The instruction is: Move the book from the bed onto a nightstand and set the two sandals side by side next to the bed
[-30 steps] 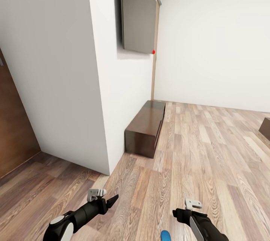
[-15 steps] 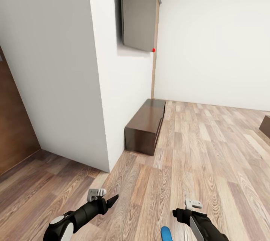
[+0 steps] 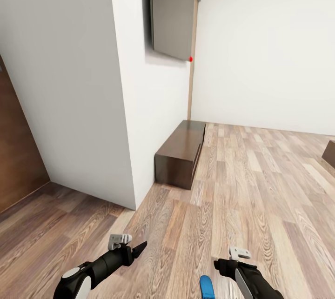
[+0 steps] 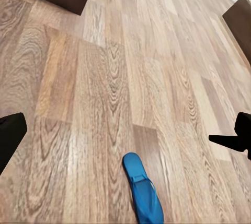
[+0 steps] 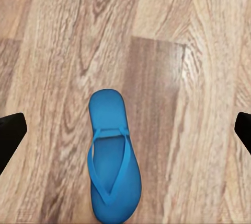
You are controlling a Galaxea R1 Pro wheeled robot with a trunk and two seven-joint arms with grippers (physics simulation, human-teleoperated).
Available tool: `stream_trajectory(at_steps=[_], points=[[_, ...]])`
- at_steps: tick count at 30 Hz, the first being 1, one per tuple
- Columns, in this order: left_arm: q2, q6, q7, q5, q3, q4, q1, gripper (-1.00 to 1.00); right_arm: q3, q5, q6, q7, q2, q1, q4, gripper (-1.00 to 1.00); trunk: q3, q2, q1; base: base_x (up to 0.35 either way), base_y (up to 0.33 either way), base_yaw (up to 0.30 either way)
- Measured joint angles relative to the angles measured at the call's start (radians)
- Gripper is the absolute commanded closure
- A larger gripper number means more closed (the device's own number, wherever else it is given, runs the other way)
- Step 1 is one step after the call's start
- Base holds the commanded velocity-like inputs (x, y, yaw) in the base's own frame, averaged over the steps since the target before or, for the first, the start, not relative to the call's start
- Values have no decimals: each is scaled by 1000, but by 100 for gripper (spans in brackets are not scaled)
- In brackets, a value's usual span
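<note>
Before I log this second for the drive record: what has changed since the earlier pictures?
The camera itself shifted: the whole scene slid slightly, and more of the blue sandal now shows at the head view's bottom edge, between the grippers. Nothing was gripped or released. The left gripper and right gripper kept their poses, and the sandal still lies flat on the floor.

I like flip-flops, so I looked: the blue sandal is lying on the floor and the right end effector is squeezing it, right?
Not squeezing. In the right wrist view the sandal lies flat on the floor, and the right end effector is open, its fingertips wide apart and clear of it.
</note>
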Motion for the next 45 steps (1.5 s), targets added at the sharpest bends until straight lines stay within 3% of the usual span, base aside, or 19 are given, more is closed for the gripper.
stream_trajectory(at_steps=[45], points=[[0, 0, 1, 0, 0, 0, 0, -100, 2, -1, 0, 0, 0, 0, 2, -100, -174, -11, 20, 0, 0, 0]])
